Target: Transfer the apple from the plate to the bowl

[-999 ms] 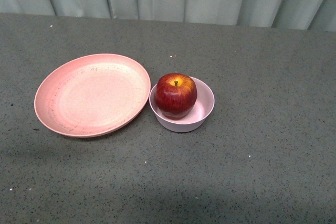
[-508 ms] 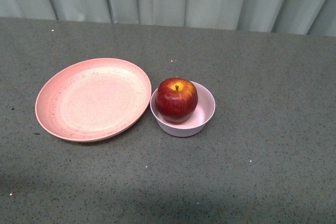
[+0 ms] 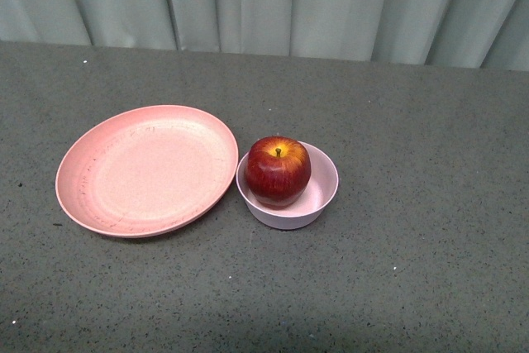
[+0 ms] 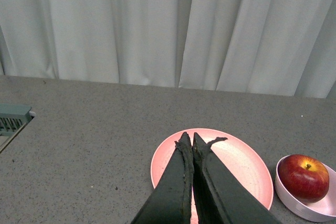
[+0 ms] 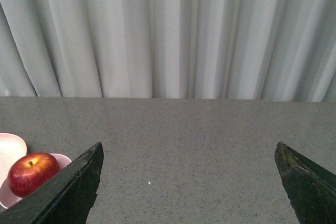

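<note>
With the apple [image 3: 278,171] resting in the bowl [image 3: 322,196] beside the bare plate [image 3: 145,169], my left gripper [image 4: 188,141] pressed together, right gripper [image 5: 189,156] spread, I judge nothing remains.

A pale grey-green pleated fabric curtain [image 3: 273,2] is hanging in vertical folds right behind the far edge of a dark grey speckled flat tabletop [image 3: 430,204], closing off the whole back of the scene. Soft, even light is falling across that tabletop, which is spreading out in front of the curtain. In the left wrist view, a grey-green ribbed object [image 4: 13,119] is sitting at the tabletop's edge, near the curtain.
</note>
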